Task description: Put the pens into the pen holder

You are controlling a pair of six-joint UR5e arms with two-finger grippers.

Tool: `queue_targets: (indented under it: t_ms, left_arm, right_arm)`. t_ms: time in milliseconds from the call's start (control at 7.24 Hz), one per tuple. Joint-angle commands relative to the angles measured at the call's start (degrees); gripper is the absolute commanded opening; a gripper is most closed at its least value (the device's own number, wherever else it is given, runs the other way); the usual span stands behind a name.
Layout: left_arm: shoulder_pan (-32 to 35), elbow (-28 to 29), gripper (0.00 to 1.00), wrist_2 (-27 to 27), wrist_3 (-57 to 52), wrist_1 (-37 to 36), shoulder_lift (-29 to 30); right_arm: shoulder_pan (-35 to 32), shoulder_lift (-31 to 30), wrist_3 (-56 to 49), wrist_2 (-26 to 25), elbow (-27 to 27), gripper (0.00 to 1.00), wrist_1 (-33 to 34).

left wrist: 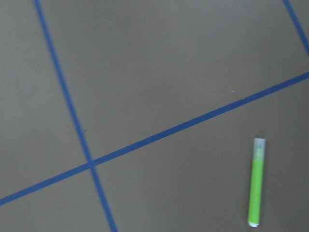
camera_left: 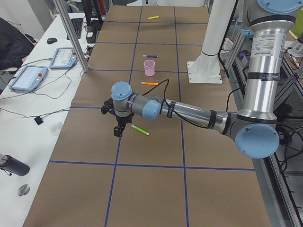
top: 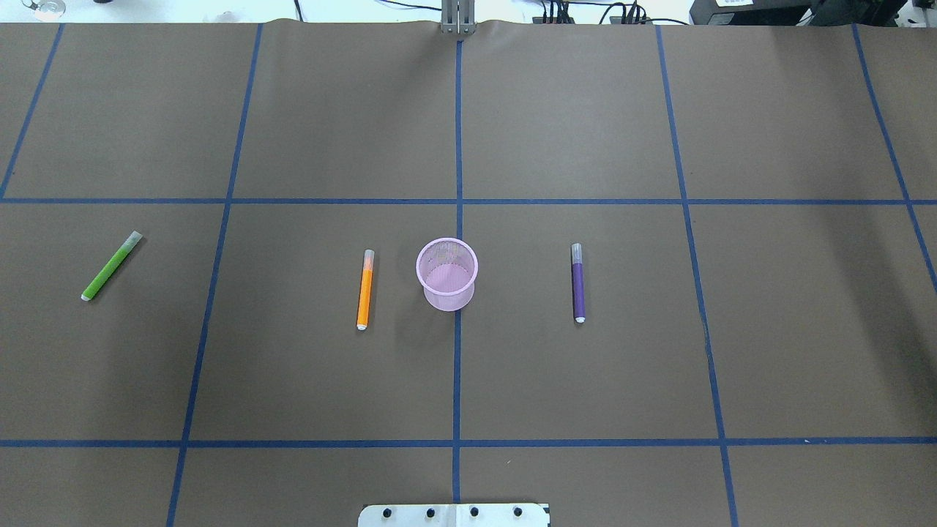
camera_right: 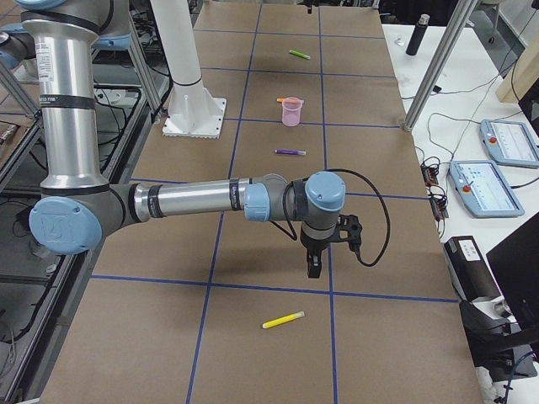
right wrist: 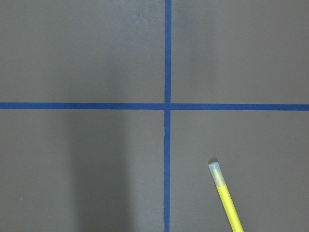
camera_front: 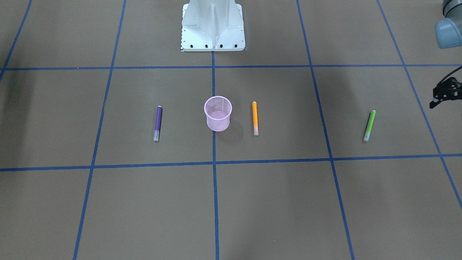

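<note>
On the bench [top: 585, 110], my left gripper [camera_left: 117, 132], its opening impossible to tell and no pen in it, hangs well apart from the upright pink pen holder [top: 447, 274] but near the flat-lying green pen [camera_front: 369, 125], which I should straddle crosswise at mid-barrel; no writing is readable anywhere
</note>
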State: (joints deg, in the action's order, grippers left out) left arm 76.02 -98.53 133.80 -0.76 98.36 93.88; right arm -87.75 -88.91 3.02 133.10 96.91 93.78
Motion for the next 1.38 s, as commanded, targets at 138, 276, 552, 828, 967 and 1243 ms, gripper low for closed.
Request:
queue_targets:
  t_ms: [138, 276, 552, 828, 967, 1243]
  left_arm:
    - [-8.75, 2.8, 1.0, -0.47, 18.01, 8.54, 0.34]
    - [-11.13, 5.43, 1.0, -0.56, 21.56, 12.95, 0.42]
    - [-12.38, 7.29, 1.0, -2.48, 22.21, 14.06, 3.39]
    - [-15.62, 11.06, 1.0, -2.67, 22.3, 14.49, 5.34]
    - [-16.68, 12.21, 1.0, -2.67, 22.3, 14.58, 5.78]
    - [-18.18, 12.75, 1.0, -3.89, 22.47, 14.84, 5.87]
  right_arm:
    - [1.09, -0.74, 0.06, 1.64, -0.32, 1.0, -2.88]
    - [1.0, -0.74, -0.03, 1.64, -1.02, 1.0, -3.95]
    - [1.09, -0.57, -0.21, 1.64, -0.94, 1.0, -4.13]
    - [1.09, -0.66, 0.05, 1.9, -0.32, 1.0, -3.96]
    - [1.09, -0.66, -0.03, 1.99, -0.32, 1.0, -3.96]
    - [1.09, -0.66, 0.06, 2.08, -0.67, 1.0, -3.78]
